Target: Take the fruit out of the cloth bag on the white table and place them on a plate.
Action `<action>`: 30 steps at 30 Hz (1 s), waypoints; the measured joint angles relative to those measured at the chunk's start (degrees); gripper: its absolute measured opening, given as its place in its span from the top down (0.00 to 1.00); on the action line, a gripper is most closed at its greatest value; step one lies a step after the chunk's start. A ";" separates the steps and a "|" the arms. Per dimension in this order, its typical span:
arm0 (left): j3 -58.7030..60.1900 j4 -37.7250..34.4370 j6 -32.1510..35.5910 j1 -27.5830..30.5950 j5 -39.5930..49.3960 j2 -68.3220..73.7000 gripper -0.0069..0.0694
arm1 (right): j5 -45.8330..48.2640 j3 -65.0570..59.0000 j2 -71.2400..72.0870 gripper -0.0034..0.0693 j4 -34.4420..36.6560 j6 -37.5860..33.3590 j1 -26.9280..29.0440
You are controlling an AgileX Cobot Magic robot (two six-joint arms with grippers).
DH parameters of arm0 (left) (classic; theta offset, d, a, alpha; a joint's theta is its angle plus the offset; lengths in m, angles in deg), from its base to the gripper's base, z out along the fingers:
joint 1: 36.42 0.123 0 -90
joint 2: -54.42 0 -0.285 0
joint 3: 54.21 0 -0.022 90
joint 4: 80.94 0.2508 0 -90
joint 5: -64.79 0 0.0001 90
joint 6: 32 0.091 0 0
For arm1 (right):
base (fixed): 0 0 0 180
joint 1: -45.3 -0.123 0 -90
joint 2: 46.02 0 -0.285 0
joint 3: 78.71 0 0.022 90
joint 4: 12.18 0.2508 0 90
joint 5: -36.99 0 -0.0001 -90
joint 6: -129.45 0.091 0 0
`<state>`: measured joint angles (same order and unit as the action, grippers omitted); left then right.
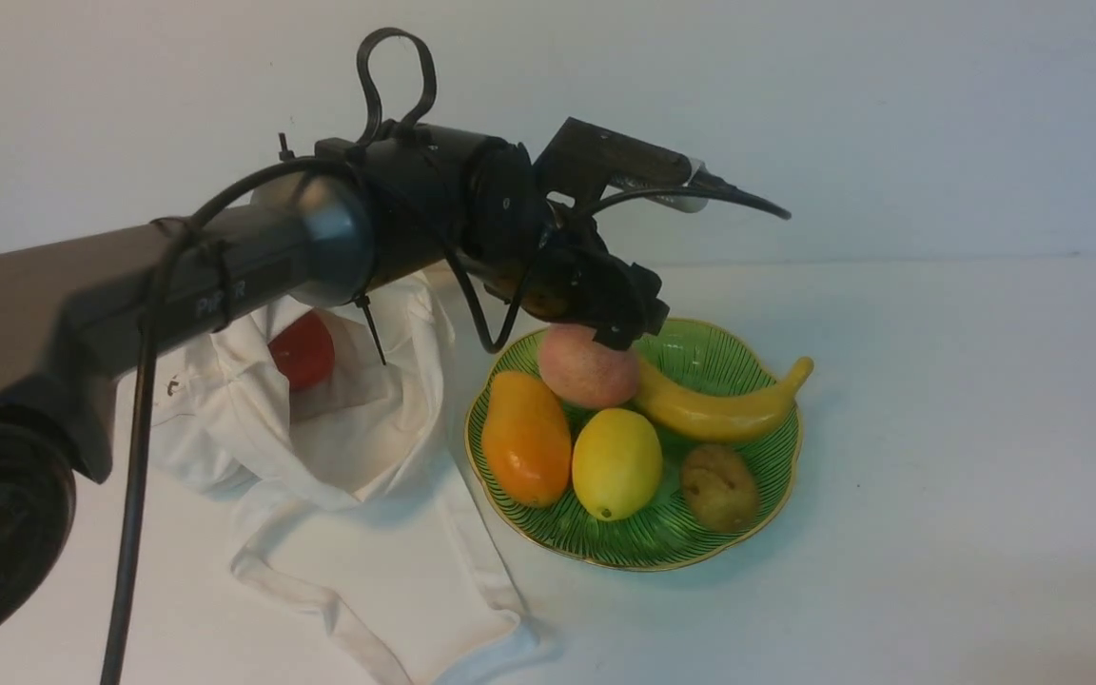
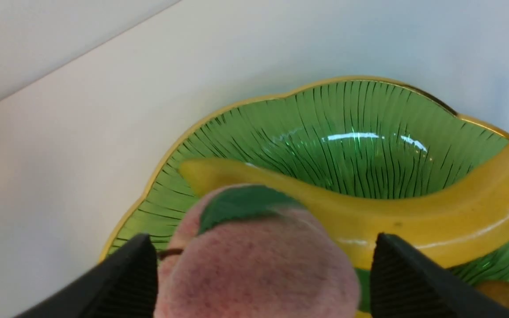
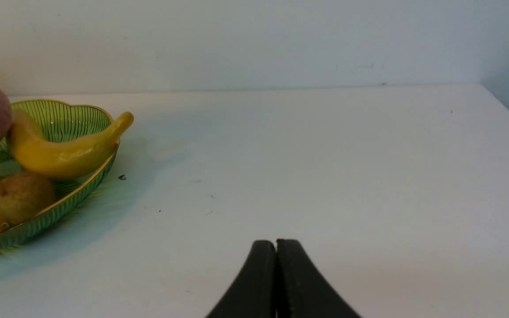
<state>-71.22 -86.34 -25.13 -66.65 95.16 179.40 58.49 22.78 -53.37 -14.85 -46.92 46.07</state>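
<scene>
one peach, one red fruit, four other fruits — one plate, one cloth bag

Our left arm is a thick dark-grey tube with pale lettering printed on its side. A rounded silver-grey cap covers its joint, and beyond that the wrist is a matt black cylinder. A black cable runs along the arm, strapped on with thin black ties, and curls into a loop above the wrist. An angular black camera bracket sits on top. Our left hand is black, its fingers finely ribbed on the inner faces. Our right hand shows two smooth black fingers with rounded, tapering tips.
</scene>
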 joint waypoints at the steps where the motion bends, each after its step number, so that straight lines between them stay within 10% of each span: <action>1: 0.00 0.02 -0.04 0.06 0.05 -0.07 0.13 | 0.00 0.00 0.00 0.97 0.00 0.00 0.00; 11: 0.25 0.59 -1.18 0.12 5.20 -6.77 0.31 | 0.00 0.00 0.00 0.97 0.00 0.00 0.00; 16: 0.60 5.39 -5.23 0.18 11.74 -20.26 0.85 | 0.00 0.00 0.00 0.97 0.00 0.00 0.00; 30: 25.56 16.10 -19.92 0.18 4.98 -60.83 0.92 | 0.00 0.00 0.00 0.97 0.00 0.00 0.00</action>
<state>-45.65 -70.23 -45.05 -66.46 100.14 118.57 58.49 22.78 -53.37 -14.85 -46.92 46.07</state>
